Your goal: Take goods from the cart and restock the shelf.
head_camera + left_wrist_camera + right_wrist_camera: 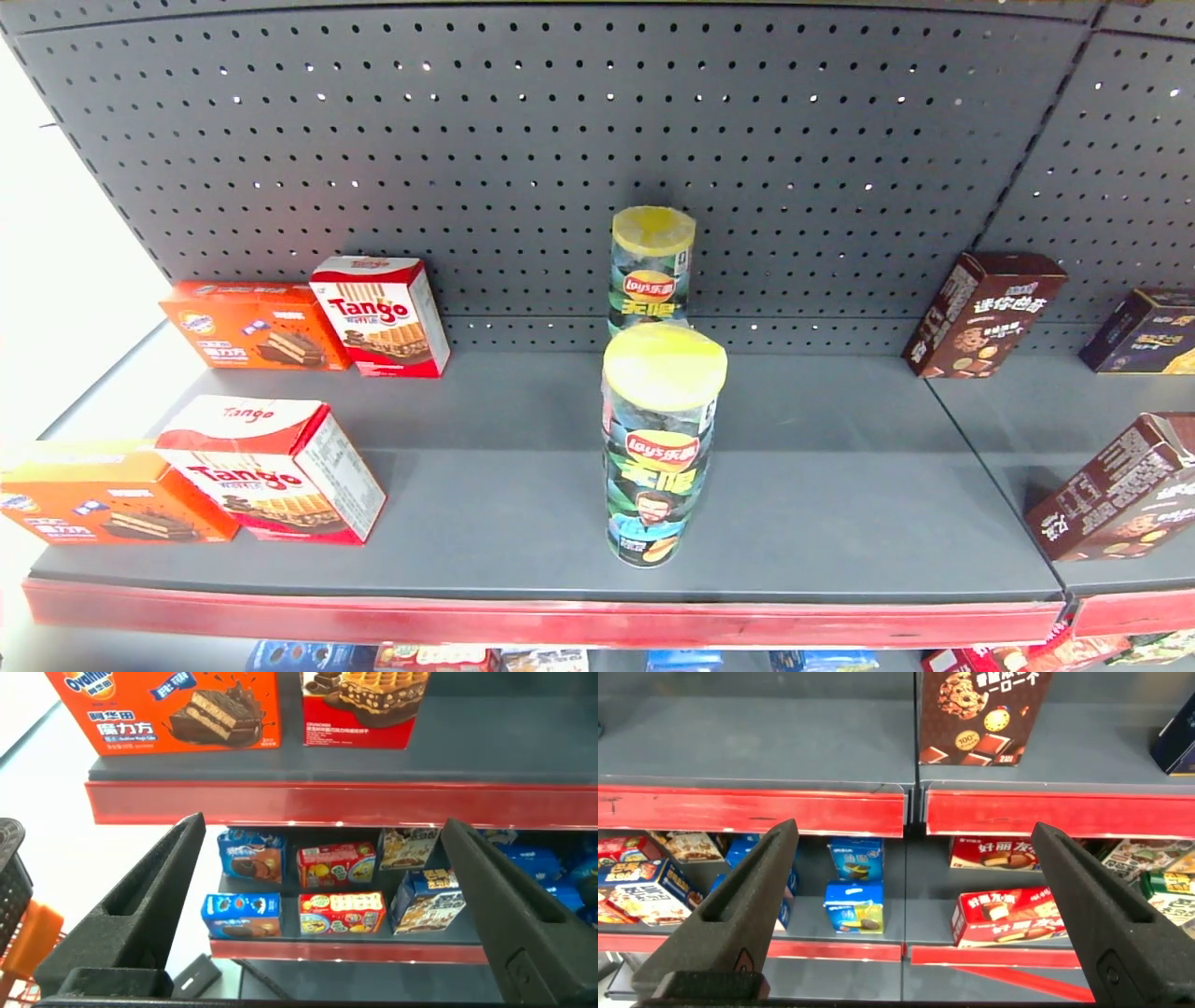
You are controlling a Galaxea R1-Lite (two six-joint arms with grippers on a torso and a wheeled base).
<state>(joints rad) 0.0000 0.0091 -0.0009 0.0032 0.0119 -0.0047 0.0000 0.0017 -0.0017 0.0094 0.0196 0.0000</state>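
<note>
A grey pegboard point(560, 140) backs the grey shelf point(523, 485) with its red front lip. Out at 9 o'clock stand two orange boxes point(252, 327) and two red-and-white wafer boxes point(275, 467), one pair at the back and one at the front. In the middle, a yellow-lidded chip can point(658, 448) stands upright near the front edge. A second can point(651, 271) is at its 12 o'clock, against the pegboard. Brown cookie boxes point(985, 313) sit at 3 o'clock. The left gripper point(322, 826) and right gripper point(915, 829) are both spread wide and empty, facing the lower shelves.

Head camera looks down onto the shelf point(822, 485); 2 wrist cameras face its red edge point(346, 803) from lower.
</note>
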